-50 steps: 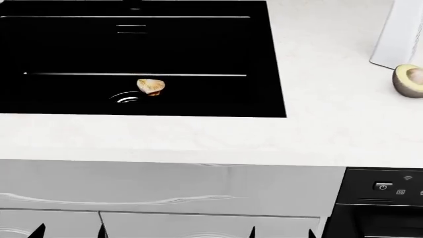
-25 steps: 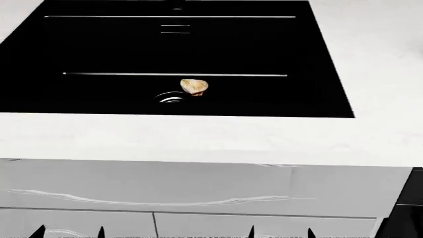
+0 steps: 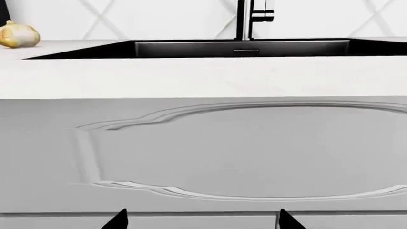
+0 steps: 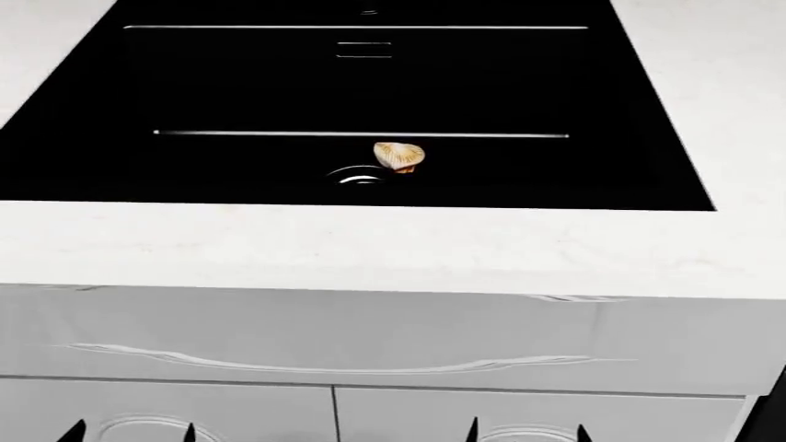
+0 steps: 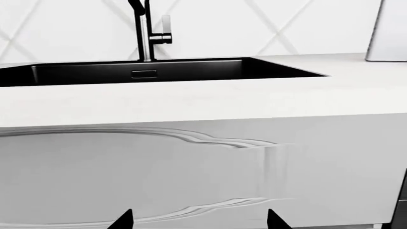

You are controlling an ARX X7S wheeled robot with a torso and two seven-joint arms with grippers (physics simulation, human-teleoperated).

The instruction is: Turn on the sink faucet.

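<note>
Nearest are the fingertips: the left gripper (image 4: 129, 431) and the right gripper (image 4: 525, 430) both hang low before the cabinet front (image 4: 368, 341), tips spread apart and holding nothing. Beyond and above the fingers runs the white counter (image 4: 368, 249), then the sink (image 4: 98, 110), with a small tan shell-like object (image 4: 398, 156) lying just beside the round drain (image 4: 356, 175). Farthest of all, past the basin's back wall, stands the sink faucet (image 5: 145, 36), its short side lever (image 5: 165, 26) jutting out from the post.

My judgement is that this is the approach step — neither arm is anywhere near the tap. The next move calls for raising an arm over the counter and across the basin to reach the lever.

The spout's top is cut off in both wrist views, and the head view barely catches the faucet. A yellowish item (image 3: 18, 36) on the counter is too small to identify.
</note>
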